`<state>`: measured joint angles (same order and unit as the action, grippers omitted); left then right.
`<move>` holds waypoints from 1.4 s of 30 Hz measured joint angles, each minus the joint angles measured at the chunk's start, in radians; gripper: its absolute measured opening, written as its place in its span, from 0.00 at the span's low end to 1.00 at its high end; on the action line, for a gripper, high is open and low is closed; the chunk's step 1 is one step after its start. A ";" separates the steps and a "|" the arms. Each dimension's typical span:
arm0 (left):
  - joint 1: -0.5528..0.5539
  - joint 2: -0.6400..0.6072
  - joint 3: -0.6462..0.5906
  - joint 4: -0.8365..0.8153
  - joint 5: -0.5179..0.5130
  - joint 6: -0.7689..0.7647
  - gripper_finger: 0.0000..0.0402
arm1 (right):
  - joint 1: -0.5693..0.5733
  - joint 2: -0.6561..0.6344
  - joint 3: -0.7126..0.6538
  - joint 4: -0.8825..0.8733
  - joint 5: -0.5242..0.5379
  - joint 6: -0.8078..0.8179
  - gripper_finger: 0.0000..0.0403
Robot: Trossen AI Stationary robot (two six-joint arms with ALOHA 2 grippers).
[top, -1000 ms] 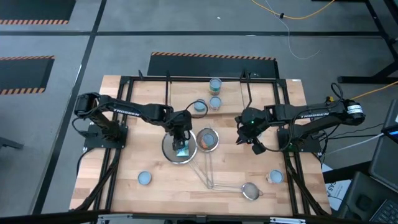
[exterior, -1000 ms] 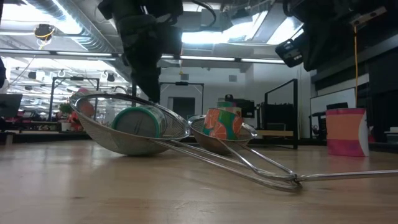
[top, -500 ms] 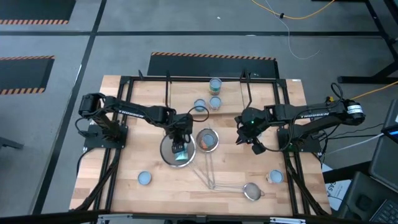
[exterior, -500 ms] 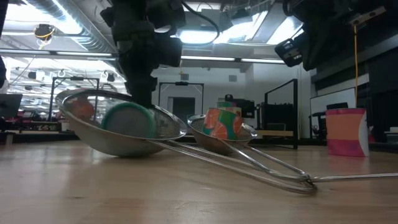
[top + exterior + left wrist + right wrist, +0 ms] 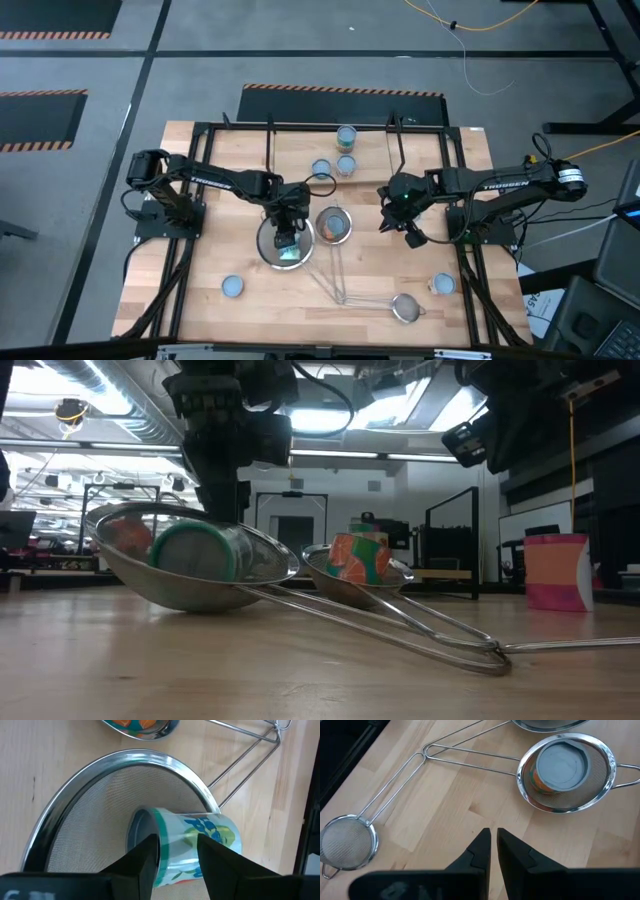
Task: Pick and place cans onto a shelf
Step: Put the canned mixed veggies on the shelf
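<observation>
A green-labelled can (image 5: 192, 842) lies on its side in the large steel strainer (image 5: 268, 250), and also shows in the low view (image 5: 190, 552). My left gripper (image 5: 177, 865) is open and points down into the strainer, one finger over each half of the can. An orange can (image 5: 560, 767) stands in the middle strainer (image 5: 333, 224). My right gripper (image 5: 493, 851) is shut and empty, above the table to the right of that strainer. The black-rod shelf (image 5: 271, 150) stands at the far middle with three cans (image 5: 346, 133) on or by it. My left gripper comes at the can's curved side wall (image 5: 180, 837) from above, its fingers spaced along the can's length. The fingertips (image 5: 146, 862) hide the spot, so I cannot tell whether they touch it. The can rests on the strainer's mesh.
A small strainer (image 5: 403, 307) lies near the front, its long handle crossing those of the other two. Loose cans stand at the near left (image 5: 232, 286) and near right (image 5: 443, 285). A black frame (image 5: 180, 260) edges the table.
My left gripper has gone a little toward the table's near edge. The large strainer has slid the same way with it, and the can inside has rolled across the mesh.
</observation>
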<state>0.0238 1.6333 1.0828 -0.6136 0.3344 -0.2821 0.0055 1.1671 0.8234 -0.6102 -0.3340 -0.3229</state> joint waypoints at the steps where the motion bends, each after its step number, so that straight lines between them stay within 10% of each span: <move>1: 0.000 0.000 0.000 0.000 0.000 0.000 0.33 | 0.000 0.000 0.000 0.000 0.000 0.000 0.09; 22: 0.000 -0.002 0.000 0.005 0.038 0.000 0.04 | 0.000 0.000 0.000 0.000 0.000 0.000 0.09; 42: 0.000 -0.048 -0.001 0.026 0.034 -0.004 0.00 | 0.000 0.001 0.000 0.001 0.000 0.000 0.09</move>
<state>0.0238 1.5851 1.0818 -0.5873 0.3683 -0.2859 0.0054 1.1679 0.8238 -0.6095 -0.3340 -0.3225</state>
